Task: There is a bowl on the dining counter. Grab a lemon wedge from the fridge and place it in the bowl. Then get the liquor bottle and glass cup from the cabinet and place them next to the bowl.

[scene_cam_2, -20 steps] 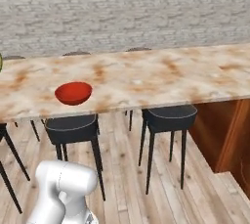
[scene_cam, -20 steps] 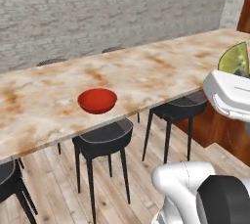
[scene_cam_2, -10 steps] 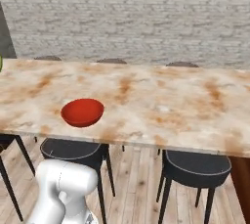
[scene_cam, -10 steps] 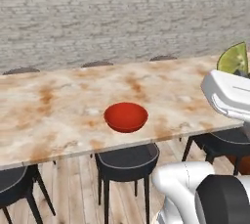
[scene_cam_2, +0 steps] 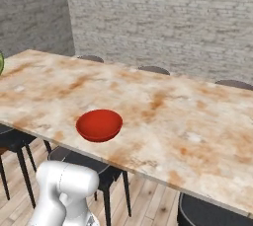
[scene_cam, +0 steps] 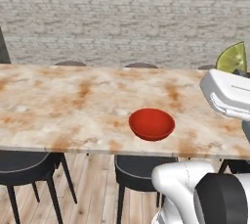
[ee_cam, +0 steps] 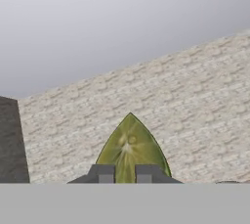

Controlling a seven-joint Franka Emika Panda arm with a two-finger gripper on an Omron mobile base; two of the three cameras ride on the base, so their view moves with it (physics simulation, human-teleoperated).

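The gripper [ee_cam: 124, 174] is pinched on the lemon wedge [ee_cam: 131, 148]. In the hand view the 2 dark fingertips [ee_cam: 101, 173] stand close together at the bottom, and the wedge rises between and above them with its pointed end up and its yellow-green cut face toward the camera. Behind the wedge lie a pale brick wall [ee_cam: 195, 100] and a plain grey ceiling.

In the left base view the lemon wedge [scene_cam: 232, 57] appears at the upper right edge, held well above the dining counter [scene_cam: 63, 105] and just over the white body of the arm. It is off to the right of the bowl and not over it. In the right base view a small green sliver of the wedge [scene_cam_2: 1, 63] shows at the far left edge, above the counter's level.

The red bowl [scene_cam: 152, 123] sits upright on the marble-patterned dining counter, near the front edge closest to the robot. In the right base view the bowl [scene_cam_2: 99, 125] sits near the front edge of the dining counter [scene_cam_2: 188, 121]. Nothing is visible inside the bowl.

Black round stools [scene_cam: 24, 165] stand tucked under the near side of the counter. The tops of 3 further stools [scene_cam: 71, 63] show beyond the far edge, in front of the brick wall [scene_cam: 122, 17].
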